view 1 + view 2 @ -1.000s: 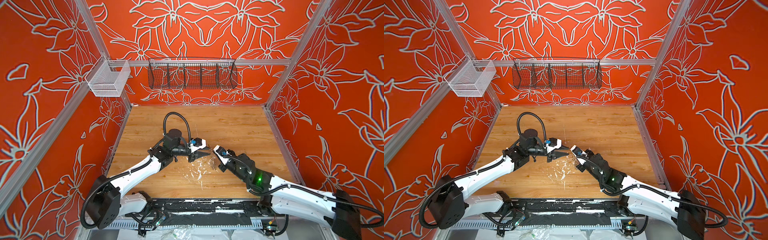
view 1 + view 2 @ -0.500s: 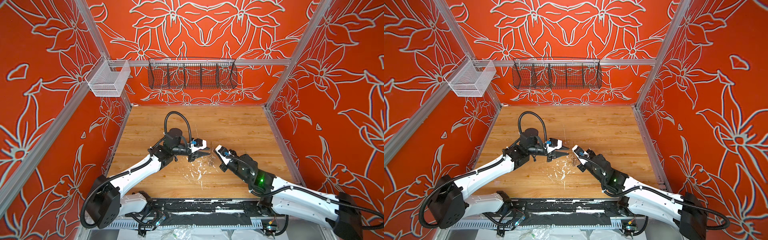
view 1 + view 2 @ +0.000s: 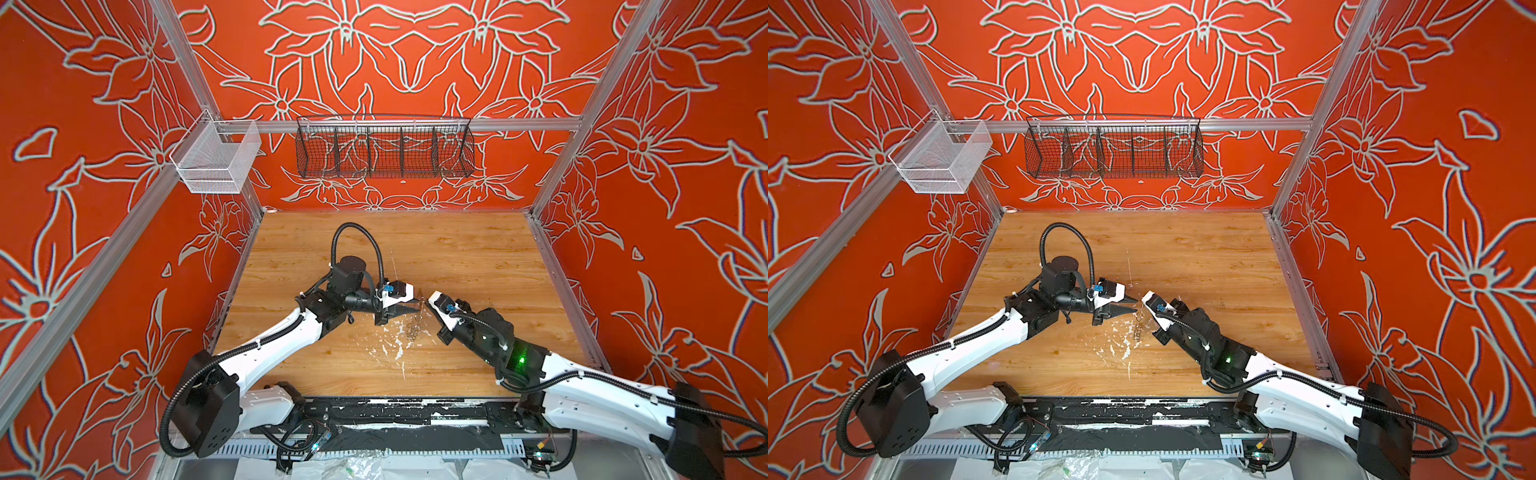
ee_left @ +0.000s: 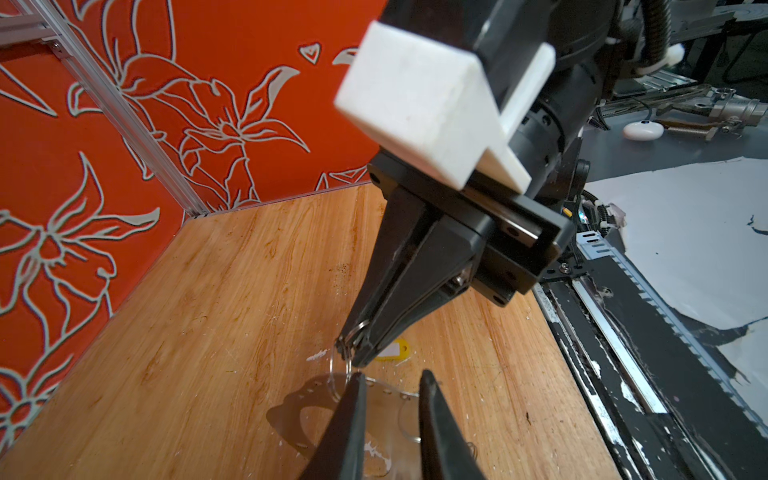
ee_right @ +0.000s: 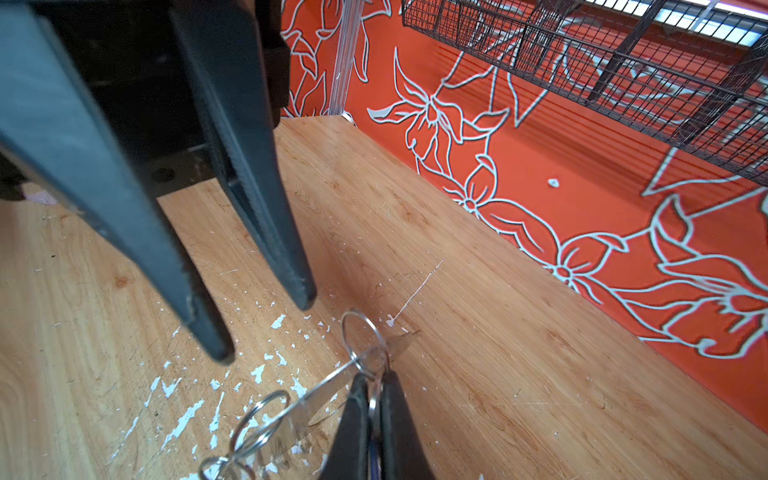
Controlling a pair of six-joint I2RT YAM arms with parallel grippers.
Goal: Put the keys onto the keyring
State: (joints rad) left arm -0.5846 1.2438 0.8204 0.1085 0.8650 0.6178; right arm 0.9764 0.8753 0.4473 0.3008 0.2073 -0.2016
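The keyring (image 4: 299, 409) is a flat, see-through ring edged with small metal split rings. It hangs tilted just above the wooden table (image 3: 457, 257) and shows in both top views (image 3: 414, 326) (image 3: 1137, 326). My right gripper (image 5: 375, 376) is shut on one of its split rings (image 5: 360, 332). A sliver of blue shows deeper between those fingers, and I cannot tell what it is. My left gripper (image 4: 391, 374) faces it, open and holding nothing. Its fingers (image 5: 216, 345) stand close beside the keyring without touching it. A key with a yellow tag (image 4: 397, 348) lies on the table behind the right gripper (image 4: 353, 353).
White paint flecks (image 3: 395, 349) scatter the wood under the grippers. A black wire basket (image 3: 384, 145) hangs on the back wall and a white mesh basket (image 3: 216, 160) on the left rail. Orange walls enclose three sides; a black rail (image 3: 407, 415) runs along the front edge.
The left gripper's jaws have narrowed a little. Both arms stay almost where they were, with the right gripper still shut at the keyring.
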